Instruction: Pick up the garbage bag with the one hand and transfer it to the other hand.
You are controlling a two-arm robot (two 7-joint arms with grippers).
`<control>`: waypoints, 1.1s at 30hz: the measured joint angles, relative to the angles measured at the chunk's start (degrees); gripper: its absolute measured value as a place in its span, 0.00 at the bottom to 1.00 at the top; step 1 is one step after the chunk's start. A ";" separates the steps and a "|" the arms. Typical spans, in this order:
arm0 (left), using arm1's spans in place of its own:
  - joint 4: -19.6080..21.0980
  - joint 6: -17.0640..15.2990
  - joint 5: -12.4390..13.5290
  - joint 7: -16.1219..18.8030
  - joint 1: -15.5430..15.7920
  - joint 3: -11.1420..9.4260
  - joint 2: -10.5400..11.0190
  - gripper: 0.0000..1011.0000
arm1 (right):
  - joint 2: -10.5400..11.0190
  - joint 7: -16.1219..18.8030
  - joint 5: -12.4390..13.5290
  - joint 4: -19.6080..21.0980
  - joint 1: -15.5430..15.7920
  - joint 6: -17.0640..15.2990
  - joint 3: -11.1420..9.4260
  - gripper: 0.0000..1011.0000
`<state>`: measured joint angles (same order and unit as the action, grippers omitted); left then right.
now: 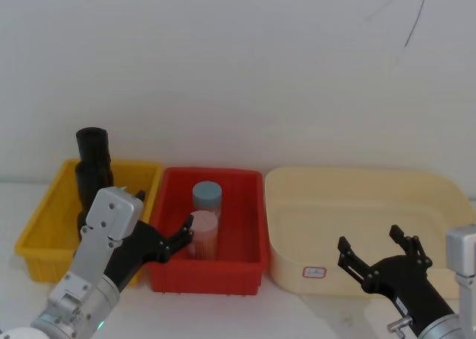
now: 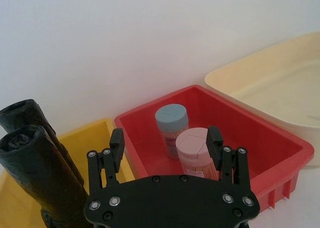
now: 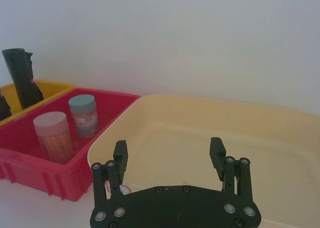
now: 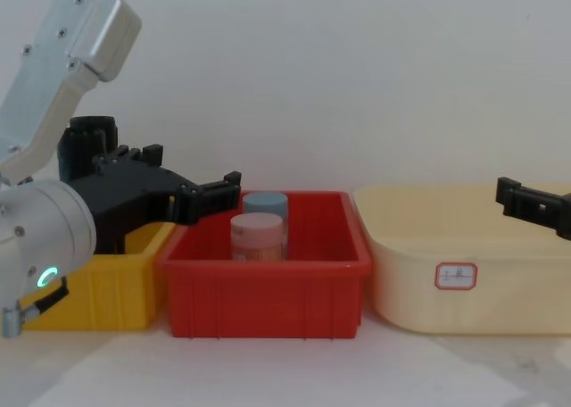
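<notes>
A white tabletop point(image 1: 297, 313) carries three plastic bins, set in a row across its far side, toward 12 o'clock in the head view. The red bin point(image 1: 204, 278) sits in the middle of the row. At its 9 o'clock, rim close against it, stands a yellow bin point(image 1: 37, 239). At its 3 o'clock, just beside it, rests a wider cream tub point(image 1: 357, 212) with a small red-bordered white label point(image 1: 314, 271) on its near wall.
</notes>
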<state>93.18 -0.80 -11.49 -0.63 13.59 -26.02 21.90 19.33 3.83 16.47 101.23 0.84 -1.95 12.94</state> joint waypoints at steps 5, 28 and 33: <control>0.00 0.00 0.00 0.00 0.00 0.00 0.00 0.99 | 0.00 0.00 0.00 0.00 0.00 0.00 0.00 0.99; 0.00 0.00 0.00 0.00 0.00 0.00 0.00 0.99 | 0.00 0.00 0.00 0.00 0.00 0.00 0.00 0.99; 0.00 0.00 0.00 0.00 0.00 0.00 0.00 0.99 | 0.00 0.00 0.00 0.00 0.00 0.00 0.00 0.99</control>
<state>93.18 -0.80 -11.48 -0.63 13.59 -26.03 21.89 19.33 3.83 16.47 101.23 0.84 -1.95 12.94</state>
